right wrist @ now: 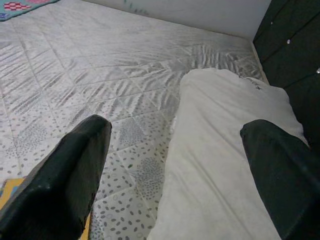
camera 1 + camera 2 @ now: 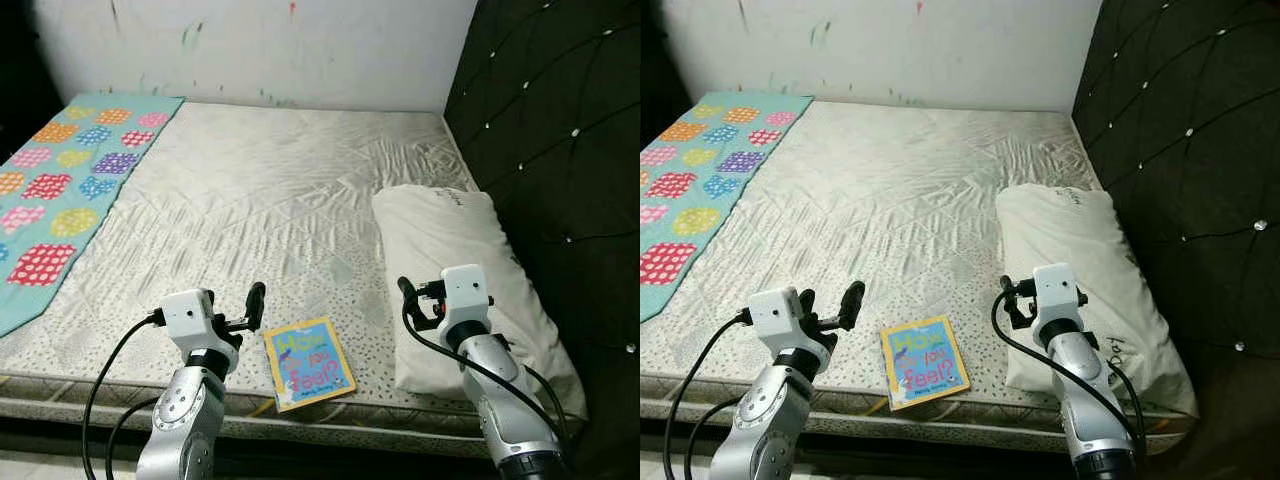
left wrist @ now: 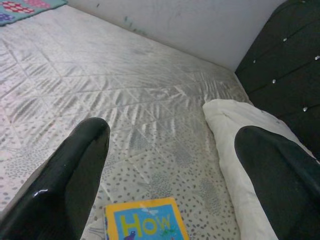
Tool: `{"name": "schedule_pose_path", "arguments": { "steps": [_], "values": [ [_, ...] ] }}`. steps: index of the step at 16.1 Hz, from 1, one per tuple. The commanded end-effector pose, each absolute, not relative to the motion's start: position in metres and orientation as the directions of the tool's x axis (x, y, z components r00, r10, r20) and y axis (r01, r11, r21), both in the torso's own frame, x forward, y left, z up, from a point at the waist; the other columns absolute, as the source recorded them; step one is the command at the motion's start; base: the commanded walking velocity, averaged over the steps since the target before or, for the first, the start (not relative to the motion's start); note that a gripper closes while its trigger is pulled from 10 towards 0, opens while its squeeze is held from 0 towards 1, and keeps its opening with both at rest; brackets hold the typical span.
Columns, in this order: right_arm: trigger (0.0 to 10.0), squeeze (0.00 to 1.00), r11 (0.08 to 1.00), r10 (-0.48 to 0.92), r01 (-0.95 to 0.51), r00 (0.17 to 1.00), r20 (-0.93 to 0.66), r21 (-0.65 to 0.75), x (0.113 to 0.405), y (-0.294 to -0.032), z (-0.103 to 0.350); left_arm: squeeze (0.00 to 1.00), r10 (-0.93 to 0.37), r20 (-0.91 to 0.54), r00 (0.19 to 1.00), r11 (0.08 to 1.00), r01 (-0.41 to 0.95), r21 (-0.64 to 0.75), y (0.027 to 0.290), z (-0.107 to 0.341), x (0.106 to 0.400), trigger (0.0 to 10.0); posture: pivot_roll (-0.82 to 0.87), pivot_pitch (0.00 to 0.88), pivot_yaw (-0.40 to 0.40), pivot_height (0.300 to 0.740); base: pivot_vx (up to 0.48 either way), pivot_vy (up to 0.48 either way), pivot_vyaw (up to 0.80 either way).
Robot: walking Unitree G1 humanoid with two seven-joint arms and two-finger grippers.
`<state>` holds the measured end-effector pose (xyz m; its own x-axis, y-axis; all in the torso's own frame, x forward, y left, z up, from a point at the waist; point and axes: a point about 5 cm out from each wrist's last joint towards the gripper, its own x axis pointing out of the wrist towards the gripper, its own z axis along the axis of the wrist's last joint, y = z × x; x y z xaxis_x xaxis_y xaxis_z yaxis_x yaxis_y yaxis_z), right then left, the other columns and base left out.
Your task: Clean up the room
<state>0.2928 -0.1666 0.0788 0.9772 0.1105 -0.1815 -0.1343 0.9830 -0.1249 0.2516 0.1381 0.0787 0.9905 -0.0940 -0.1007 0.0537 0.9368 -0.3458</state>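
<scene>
A big bed [image 2: 270, 200] with a pale quilted cover stands against a white wall [image 2: 280, 45]. A small picture book [image 2: 308, 362] with a blue and yellow front lies flat on the bed, close to the near edge. Its front says "How do you feel?".

The left gripper [image 3: 167, 165] hangs in the air just beside the book, on the side away from the pillow. Its two black fingers [image 3: 65, 175] are spread wide apart and hold nothing. It is not touching the book.

A white pillow [image 2: 450, 270] lies on the other side of the book, next to the dark padded headboard [image 2: 560, 150]. The right gripper [image 1: 175, 165] hangs over the near part of the pillow, well apart from the book. Its fingers [image 1: 65, 170] are spread wide too, and they hold nothing.

A blue-green blanket [image 2: 65, 170] with bright spotted patches lies far from the book, along the bed edge opposite the headboard.
</scene>
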Motion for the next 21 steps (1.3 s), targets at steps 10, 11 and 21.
{"name": "schedule_pose_path", "arguments": {
  "steps": [10, 11, 21],
  "values": [
    [10.0, 0.0, 0.98, 0.137, -0.161, 0.972, -0.193, -0.114, 0.29, -0.167, 0.077, 0.0, -0.082, -0.125, 0.989, 0.934, 0.033, -0.355, 0.134, 0.076, 0.251, 10.0, -0.07, 0.0, -0.02, 0.575, 0.0, 0.0, 0.0],
    [10.0, 0.0, 0.98, 0.137, -0.161, 0.971, -0.194, -0.115, 0.29, -0.168, 0.077, 0.0, -0.061, -0.137, 0.989, 0.936, 0.009, -0.352, 0.136, 0.074, 0.251, 10.0, -0.07, 0.0, -0.022, 0.575, 0.0, 0.0, 0.0],
    [10.0, 0.0, 0.968, 0.177, -0.204, 0.968, -0.177, -0.148, 0.289, -0.166, 0.079, 0.0, 0.047, -0.165, 0.985, 0.943, -0.098, -0.317, 0.147, 0.071, 0.254, 10.0, -0.07, 0.0, -0.02, 0.566, 0.0, 0.0, 0.0]
  ]
}}
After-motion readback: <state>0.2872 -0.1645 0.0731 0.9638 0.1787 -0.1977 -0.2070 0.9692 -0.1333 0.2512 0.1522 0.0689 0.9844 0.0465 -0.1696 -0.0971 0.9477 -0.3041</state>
